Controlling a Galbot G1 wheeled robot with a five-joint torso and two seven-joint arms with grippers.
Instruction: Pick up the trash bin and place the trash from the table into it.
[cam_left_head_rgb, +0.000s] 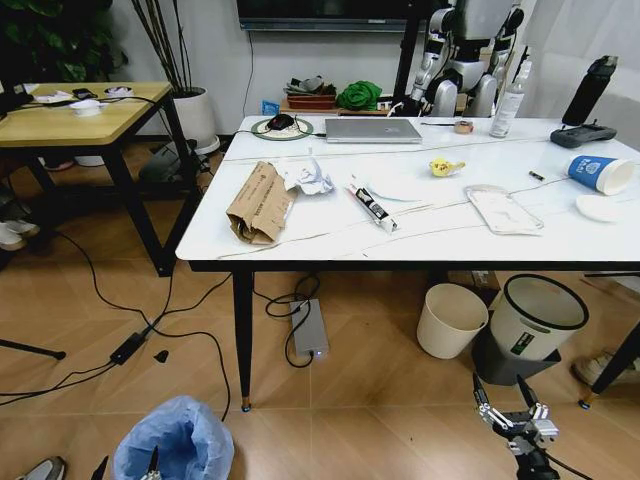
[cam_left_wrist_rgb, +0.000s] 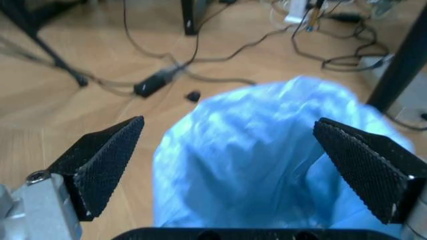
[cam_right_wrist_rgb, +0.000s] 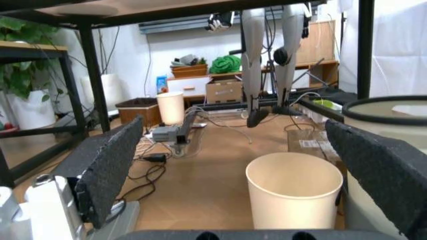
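Note:
The trash bin (cam_left_head_rgb: 172, 440), lined with a puffy light-blue bag, stands on the floor in front of the table's left leg. My left gripper (cam_left_head_rgb: 126, 463) is low over it, open, and in the left wrist view the bag (cam_left_wrist_rgb: 267, 165) lies between the spread fingers (cam_left_wrist_rgb: 100, 160) without being pinched. On the white table (cam_left_head_rgb: 330, 245) lie flattened brown cardboard (cam_left_head_rgb: 258, 203), crumpled white paper (cam_left_head_rgb: 308, 178), a yellow wrapper (cam_left_head_rgb: 443, 167), a clear tray (cam_left_head_rgb: 502, 210), a blue paper cup (cam_left_head_rgb: 600, 173) and a white disc (cam_left_head_rgb: 600, 208). My right gripper (cam_left_head_rgb: 500, 390) hangs open near the floor at the right.
A cream bin (cam_left_head_rgb: 450, 320) and a white bin with black rim (cam_left_head_rgb: 535, 318) stand under the table, just ahead of the right gripper. A power strip (cam_left_head_rgb: 310, 328) and cables cross the floor. A silver laptop (cam_left_head_rgb: 372, 130) sits at the table's back. A wooden desk (cam_left_head_rgb: 80, 115) stands left.

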